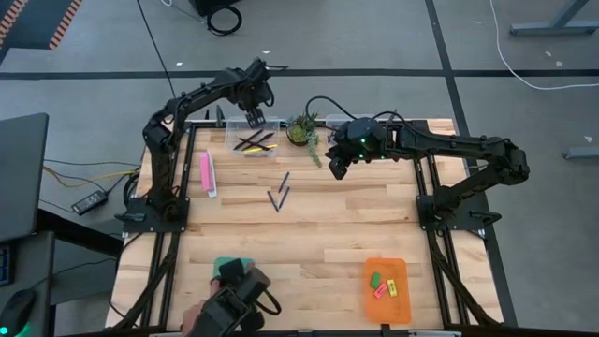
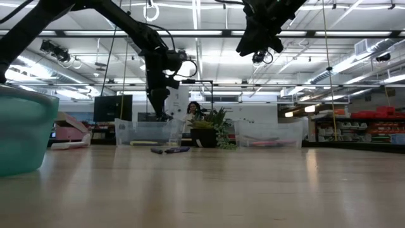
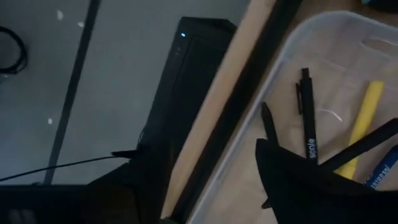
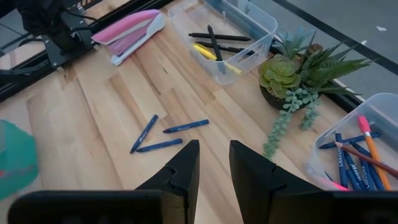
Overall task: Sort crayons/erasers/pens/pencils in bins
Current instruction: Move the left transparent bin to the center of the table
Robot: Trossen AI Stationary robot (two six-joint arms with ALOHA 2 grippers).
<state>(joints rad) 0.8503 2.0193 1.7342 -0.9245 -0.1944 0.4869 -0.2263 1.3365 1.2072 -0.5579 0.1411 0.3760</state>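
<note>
Left arm over the pen tub, right arm waiting beside the plant.

Near the front, erasers (image 1: 384, 284) lie in the orange tray (image 1: 386, 294). Mid-table, three blue crayons (image 4: 163, 132) lie loose. Farther, the right gripper (image 4: 213, 163), part open, holds nothing. At the back, the left gripper (image 1: 255, 116) hangs spread, empty, above the clear tub (image 1: 254, 139) with pens (image 1: 253, 143).

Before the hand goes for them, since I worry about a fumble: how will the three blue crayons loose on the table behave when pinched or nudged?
The blue crayons look slim and rigid, so probably light, stiff and apt to roll. Lying flat, they may slip from a pinch.
</note>
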